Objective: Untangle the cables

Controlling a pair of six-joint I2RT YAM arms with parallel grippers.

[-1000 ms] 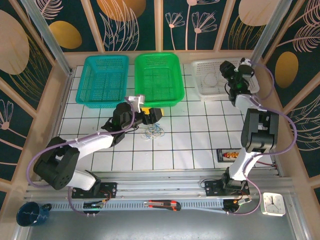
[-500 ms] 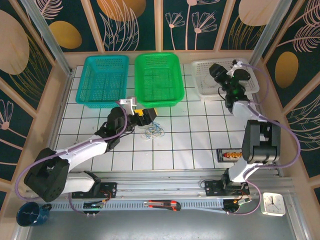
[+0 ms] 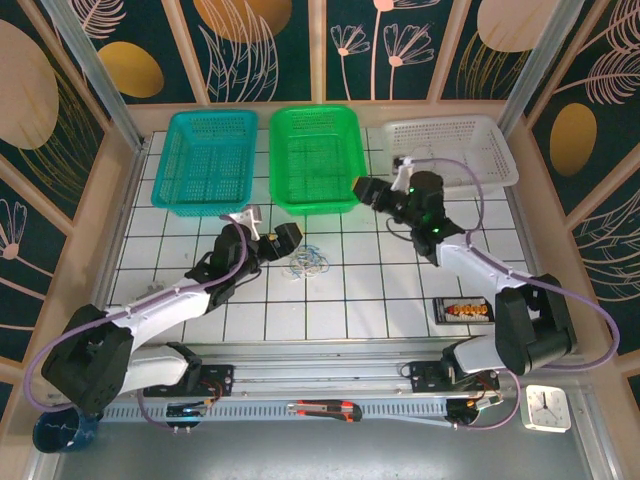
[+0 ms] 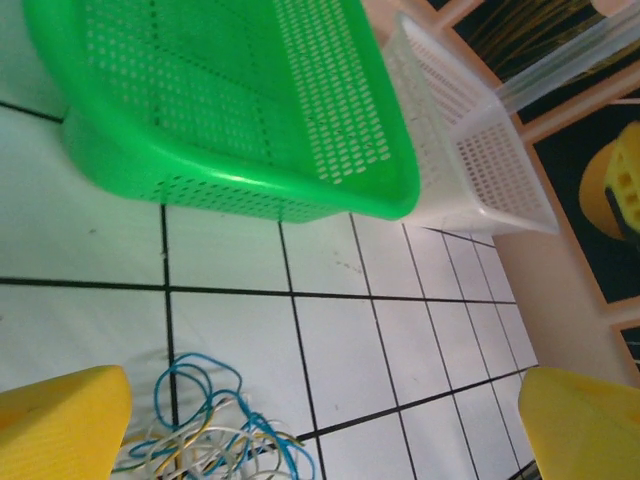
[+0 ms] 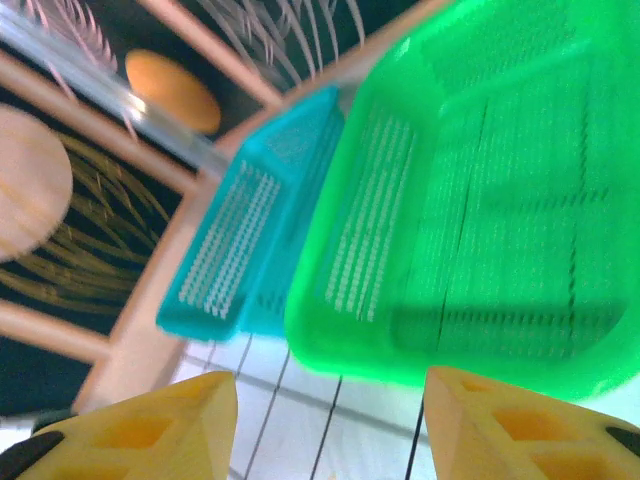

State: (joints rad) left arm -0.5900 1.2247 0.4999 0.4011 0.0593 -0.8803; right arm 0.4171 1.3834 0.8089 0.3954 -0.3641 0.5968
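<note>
cables (image 3: 308, 262): tangled heap on tiled surface (image 3: 400, 290)
left jaws: wide apart, just beside cables
right jaws: apart, empty, near green basket (image 3: 315, 160)

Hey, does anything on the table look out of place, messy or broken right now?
Only the cables: white, blue and pale yellow strands lie knotted in one small heap on the tiles in front of the green basket, just beside the open left end effector. Nothing looks spilled or damaged.
</note>
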